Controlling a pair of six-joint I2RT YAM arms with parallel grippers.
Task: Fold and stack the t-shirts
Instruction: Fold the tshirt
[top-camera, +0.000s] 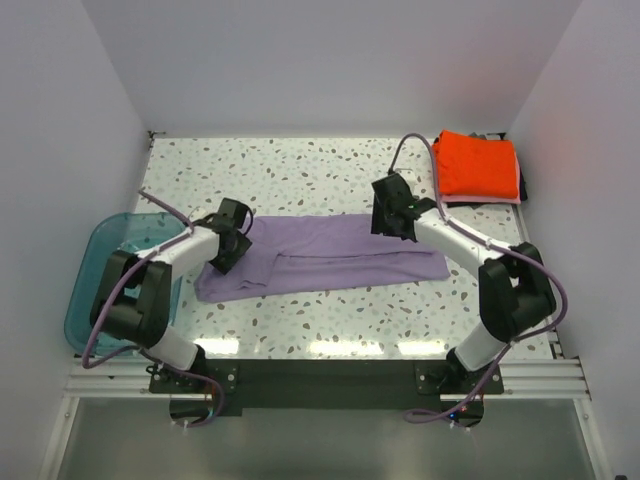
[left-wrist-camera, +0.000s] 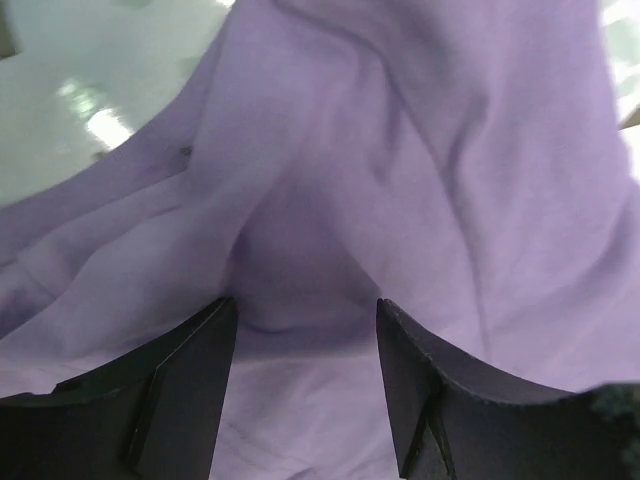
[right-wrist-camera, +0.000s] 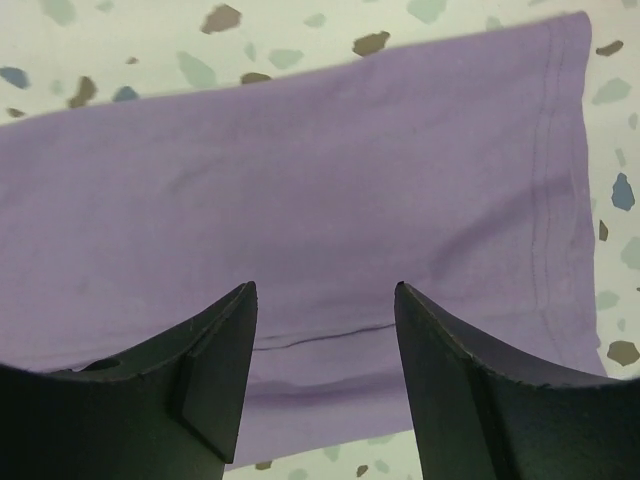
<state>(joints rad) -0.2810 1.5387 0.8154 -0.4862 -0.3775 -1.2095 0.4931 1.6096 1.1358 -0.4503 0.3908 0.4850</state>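
Your purple t-shirt (top-camera: 330, 255) lies in the middle of the table (top-camera: 300, 165), folded into 1 long strip, and the orange t-shirt (top-camera: 478, 165) sits neatly folded in the far right corner. Your left gripper (top-camera: 228, 243) hangs over the strip's left end and your right gripper (top-camera: 395, 215) over its right part, both with jaws apart and holding nothing. I think the short folds and the stacking are left.

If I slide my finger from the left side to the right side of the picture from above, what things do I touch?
Teal plastic tub → purple t-shirt, with the left pincer over its left end and the right pincer over its right part → folded orange t-shirt.
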